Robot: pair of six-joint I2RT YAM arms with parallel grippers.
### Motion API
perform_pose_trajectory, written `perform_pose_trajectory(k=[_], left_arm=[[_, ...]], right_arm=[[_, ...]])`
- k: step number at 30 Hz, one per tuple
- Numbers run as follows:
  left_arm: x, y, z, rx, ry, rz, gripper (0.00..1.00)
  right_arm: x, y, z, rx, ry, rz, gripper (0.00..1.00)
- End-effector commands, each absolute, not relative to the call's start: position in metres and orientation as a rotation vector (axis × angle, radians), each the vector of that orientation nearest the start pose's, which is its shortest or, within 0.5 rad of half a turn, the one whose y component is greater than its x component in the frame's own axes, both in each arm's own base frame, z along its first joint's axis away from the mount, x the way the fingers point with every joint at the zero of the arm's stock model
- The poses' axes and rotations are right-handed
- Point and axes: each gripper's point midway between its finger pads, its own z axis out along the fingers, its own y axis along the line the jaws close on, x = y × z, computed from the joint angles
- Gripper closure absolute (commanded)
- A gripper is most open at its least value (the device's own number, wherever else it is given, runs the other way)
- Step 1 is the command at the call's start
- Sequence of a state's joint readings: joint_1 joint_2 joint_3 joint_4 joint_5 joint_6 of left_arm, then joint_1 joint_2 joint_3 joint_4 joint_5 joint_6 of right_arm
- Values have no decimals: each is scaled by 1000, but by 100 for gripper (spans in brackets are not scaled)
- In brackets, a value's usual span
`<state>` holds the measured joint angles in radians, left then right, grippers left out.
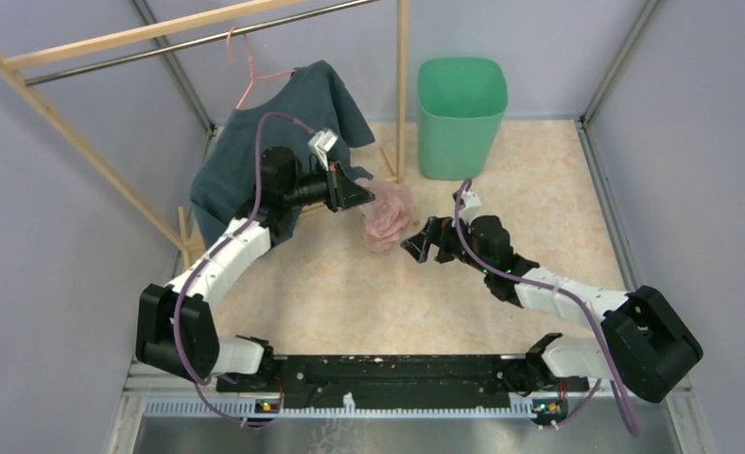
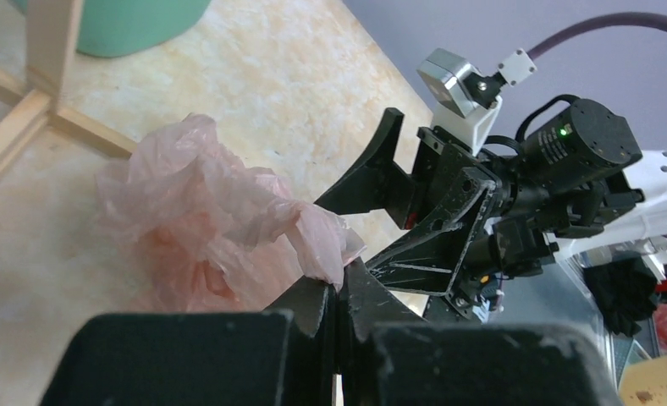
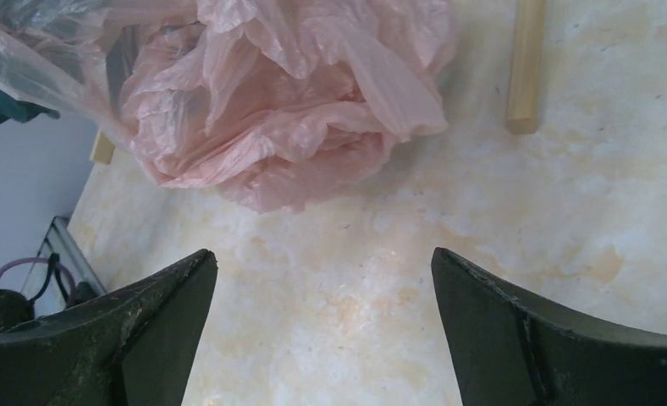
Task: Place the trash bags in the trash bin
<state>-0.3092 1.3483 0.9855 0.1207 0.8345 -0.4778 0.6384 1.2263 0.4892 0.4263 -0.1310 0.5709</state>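
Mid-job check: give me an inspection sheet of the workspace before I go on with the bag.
Surface: beige marbled table, no spills seen.
Job's things: pink trash bag hanging crumpled from the left gripper, outside the bin; green trash bin upright at the far edge.
Clutter: teal shirt on a pink hanger on a wooden rack.
Grippers: left gripper jaws shut on a fold of the bag; right gripper jaws open, empty, short of the bag.
Cables: purple cables along both arms, no snag seen.
Surroundings: lavender walls; metal frame rails; a yellowish box and black and red items beyond the table.
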Motion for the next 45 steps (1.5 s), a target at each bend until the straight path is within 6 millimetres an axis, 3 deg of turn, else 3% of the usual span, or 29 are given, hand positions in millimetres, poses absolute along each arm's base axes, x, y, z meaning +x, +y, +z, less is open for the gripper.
perform_pose_trajectory(k=[1,7,13,22,28,30,35,39,45], left_arm=[[300,-261,282,577,1767,-1320,100],[289,-270,285,637,1744,-1341,100],[259,-284,301,786,1630,-1421,100],[236,-300,303,907,1578,-1420,100],[226,-304,306,946,1549,-1455,100],[219,-305,310,966,1517,-1482,100],[208,-300,324,980,1430,-1479,100],[206,-292,336,960,1369,-1390,100],[230,-269,350,762,1376,-1148,100]], right_arm=[[266,268,156,-177,1928,1038,3],[267,259,153,-121,1952,1009,3],[272,243,173,10,1870,1117,4],[268,263,190,-102,1864,1224,1],[269,255,171,-68,1900,1166,6],[267,256,171,-69,1880,1185,14],[266,265,178,-34,1806,1307,69],[278,255,169,13,1856,1212,100],[293,198,163,92,1905,809,100]])
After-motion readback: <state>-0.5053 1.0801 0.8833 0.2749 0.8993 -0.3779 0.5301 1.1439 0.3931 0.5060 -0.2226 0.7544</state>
